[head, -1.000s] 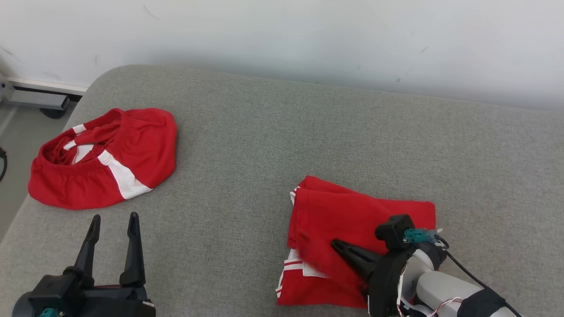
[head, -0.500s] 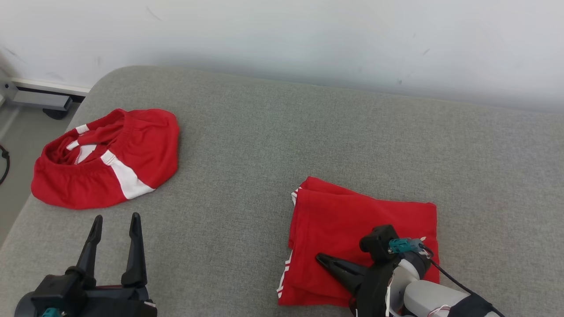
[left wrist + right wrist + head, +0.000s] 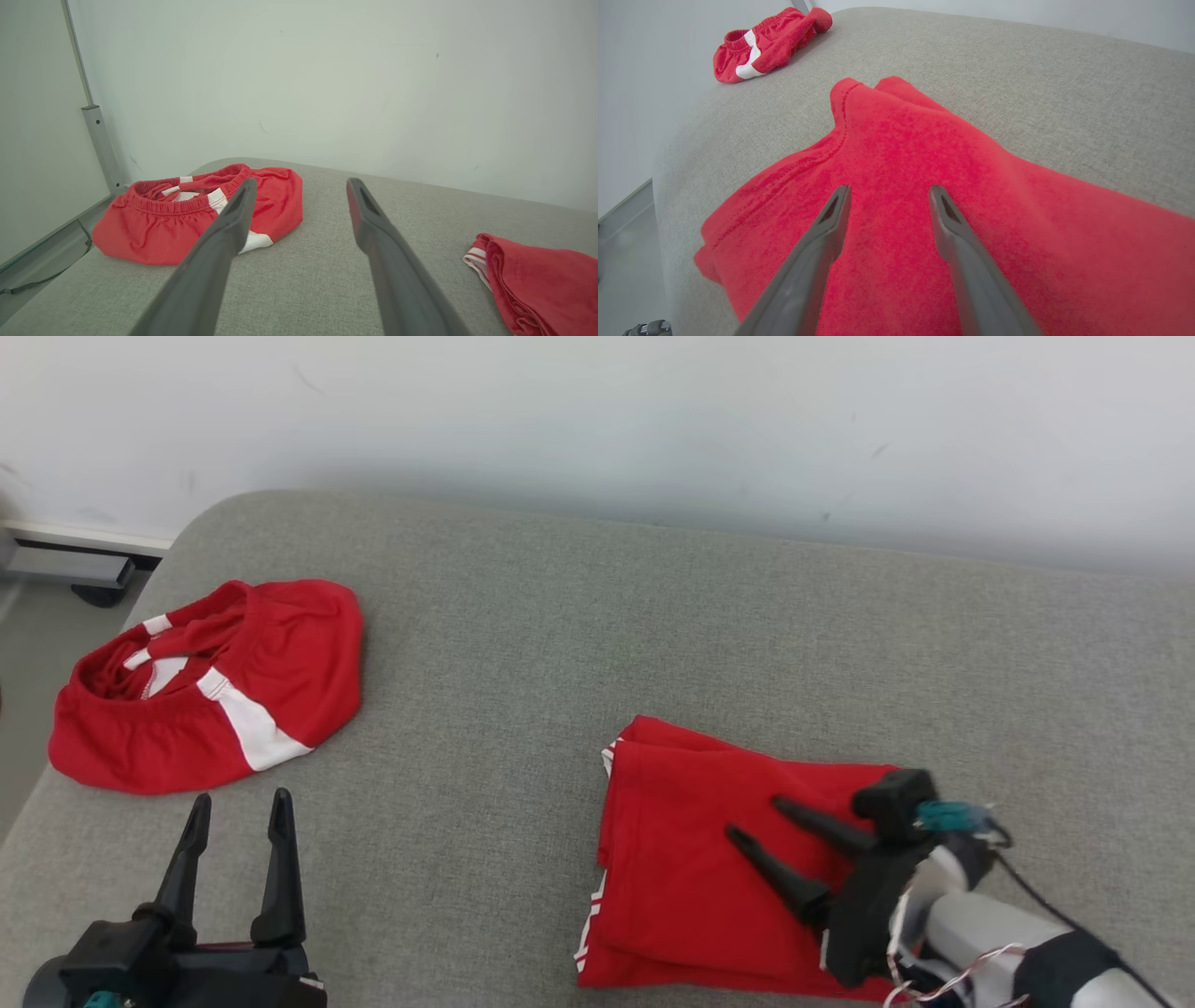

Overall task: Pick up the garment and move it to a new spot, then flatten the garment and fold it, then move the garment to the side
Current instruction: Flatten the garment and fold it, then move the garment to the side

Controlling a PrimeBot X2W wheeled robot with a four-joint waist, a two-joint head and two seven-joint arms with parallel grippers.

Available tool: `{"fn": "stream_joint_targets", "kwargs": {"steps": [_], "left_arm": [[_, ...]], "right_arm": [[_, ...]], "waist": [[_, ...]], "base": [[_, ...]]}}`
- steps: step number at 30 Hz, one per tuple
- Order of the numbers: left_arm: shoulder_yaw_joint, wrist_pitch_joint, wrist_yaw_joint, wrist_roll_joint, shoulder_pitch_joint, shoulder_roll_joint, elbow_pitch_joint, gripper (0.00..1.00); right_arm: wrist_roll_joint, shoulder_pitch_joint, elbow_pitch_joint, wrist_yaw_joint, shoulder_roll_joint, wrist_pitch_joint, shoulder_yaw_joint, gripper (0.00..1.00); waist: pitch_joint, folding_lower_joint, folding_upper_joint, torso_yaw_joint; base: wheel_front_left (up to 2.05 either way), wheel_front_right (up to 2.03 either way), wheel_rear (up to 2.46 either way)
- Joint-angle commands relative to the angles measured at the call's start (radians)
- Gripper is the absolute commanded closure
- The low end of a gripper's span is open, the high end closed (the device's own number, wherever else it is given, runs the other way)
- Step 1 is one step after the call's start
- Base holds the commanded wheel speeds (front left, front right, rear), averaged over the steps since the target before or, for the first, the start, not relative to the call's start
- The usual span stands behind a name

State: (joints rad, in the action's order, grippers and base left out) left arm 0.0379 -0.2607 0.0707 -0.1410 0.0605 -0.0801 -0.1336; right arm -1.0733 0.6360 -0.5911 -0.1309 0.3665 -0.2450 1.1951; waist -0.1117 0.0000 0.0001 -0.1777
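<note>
Head view gives the whole scene: the folded garment (image 3: 691, 859) lies flat on the grey cushion (image 3: 560, 616), at about 5 o'clock from the cushion's middle. It is close to square, a little longer along the line from 9 to 3 o'clock, and this line is turned slightly toward 10 and 4. Its white-striped hems look toward 9 o'clock.

The right gripper (image 3: 754, 816) is over the garment, with the fingers spread and pointing toward 10 o'clock; nothing is between them. If the tips touch the cloth, I cannot tell. The left gripper (image 3: 239, 798) rests at 7 o'clock, fingers also spread and empty, pointing to 12. A second red garment (image 3: 205, 691), crumpled, lies at 10 o'clock, well apart from the folded one.

Right wrist view shows the stitched seam and the pile of the cloth (image 3: 924, 154) close under the parted fingers (image 3: 831, 224). Left wrist view shows the stacked layers at the folded garment's edge (image 3: 537, 280), and a metal post (image 3: 100, 144) by the wall beside the crumpled one.
</note>
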Motion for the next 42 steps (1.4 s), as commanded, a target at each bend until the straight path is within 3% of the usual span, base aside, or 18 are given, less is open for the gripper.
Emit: {"fn": "stream_joint_targets", "kwargs": {"steps": [1, 9, 18, 31, 42], "left_arm": [[-0.007, -0.006, -0.001, 0.006, -0.008, -0.009, 0.004, 0.0], [-0.015, -0.006, -0.005, 0.012, -0.018, -0.023, 0.013, 0.0], [-0.038, -0.006, -0.017, 0.008, -0.025, -0.045, 0.023, 0.0], [-0.034, -0.006, -0.024, 0.001, -0.025, -0.047, 0.029, 0.0], [-0.022, -0.006, -0.026, -0.004, -0.009, -0.04, 0.022, 0.0]], "right_arm": [[0.002, -0.007, -0.007, 0.0, 0.027, -0.012, -0.03, 0.0], [-0.001, -0.082, -0.023, 0.0, 0.119, -0.013, -0.153, 0.0], [-0.084, -0.135, 0.017, 0.0, 0.158, 0.092, -0.239, 0.0], [-0.167, -0.147, 0.036, 0.0, 0.17, 0.307, -0.31, 0.0], [-0.264, -0.119, -0.018, 0.0, 0.141, 0.61, -0.32, 0.0]], "waist": [[0.005, 0.0, -0.0001, 0.008], [0.016, 0.0, -0.0001, 0.034], [0.021, 0.0, -0.0001, 0.052], [0.017, 0.0, -0.0001, 0.049], [0.008, 0.0, -0.0001, 0.043]], "base": [[0.0, 0.0, 0.0], [0.0, 0.0, 0.0], [0.0, 0.0, 0.0], [0.0, 0.0, 0.0], [0.0, 0.0, 0.0]]}}
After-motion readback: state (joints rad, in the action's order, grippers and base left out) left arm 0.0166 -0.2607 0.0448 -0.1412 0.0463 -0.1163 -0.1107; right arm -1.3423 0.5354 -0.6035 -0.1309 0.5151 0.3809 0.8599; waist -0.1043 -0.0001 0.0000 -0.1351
